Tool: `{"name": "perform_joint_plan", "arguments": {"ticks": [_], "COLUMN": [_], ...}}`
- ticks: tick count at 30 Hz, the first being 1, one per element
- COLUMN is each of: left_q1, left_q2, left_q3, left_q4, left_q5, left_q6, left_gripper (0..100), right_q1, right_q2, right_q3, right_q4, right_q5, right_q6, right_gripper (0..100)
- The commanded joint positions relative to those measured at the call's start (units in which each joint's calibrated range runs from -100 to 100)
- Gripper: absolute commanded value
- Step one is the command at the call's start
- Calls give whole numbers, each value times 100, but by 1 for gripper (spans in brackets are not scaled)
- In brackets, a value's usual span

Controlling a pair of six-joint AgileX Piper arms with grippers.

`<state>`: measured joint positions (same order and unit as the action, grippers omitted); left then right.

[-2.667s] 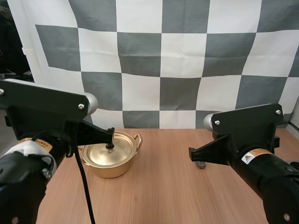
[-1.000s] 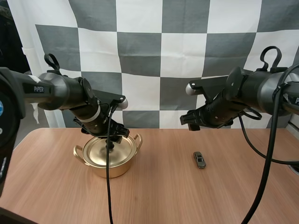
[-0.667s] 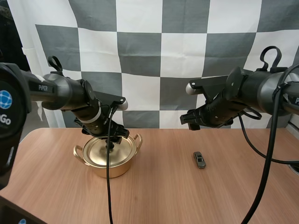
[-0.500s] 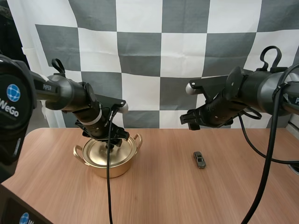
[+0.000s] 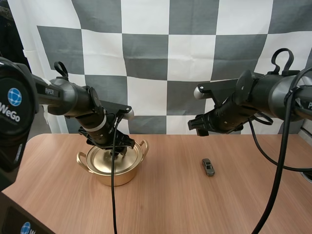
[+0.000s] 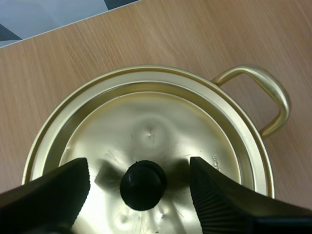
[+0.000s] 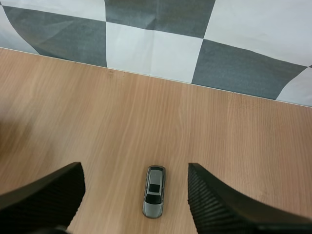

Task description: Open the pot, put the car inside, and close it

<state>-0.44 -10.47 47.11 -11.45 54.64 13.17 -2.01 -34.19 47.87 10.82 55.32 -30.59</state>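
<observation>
Left wrist view: gold pot [image 6: 269,92] closed, lid [image 6: 151,129] seated on the rim, contents hidden. Left jaws stand wide on either side of the black knob [image 6: 143,184], a gap on each side. Right wrist view: right jaws wide, above the grey car [image 7: 154,191], which lies on the surface [image 7: 97,122] well apart from the pot.

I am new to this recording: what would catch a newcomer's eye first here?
The golden pot stands at the left of the table with its lid on, and the open left gripper hangs with one finger on each side of the black knob. At the right, a small grey car lies alone, below the open right gripper.
</observation>
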Motion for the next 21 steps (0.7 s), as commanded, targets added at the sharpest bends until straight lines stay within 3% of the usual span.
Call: {"name": "perform_joint_plan", "arguments": {"ticks": [1,7,21], "left_q1": [-2,-2,-2], "left_q2": [6,6,-875], "left_q3": [-3,-3,-468], "left_q4": [6,6,19], "left_q5": [-21,-59,435], "left_q6": [-32,-30,-30], "left_gripper": [69,1,0], "right_q1": [-1,-1,-1], "right_q2": [-1,-1,96], "right_q3": [3,3,3], "right_q4": [5,5,-6], "right_q5": [8,85,272], "right_q6": [2,2,2], "right_gripper": [100,100,100]}}
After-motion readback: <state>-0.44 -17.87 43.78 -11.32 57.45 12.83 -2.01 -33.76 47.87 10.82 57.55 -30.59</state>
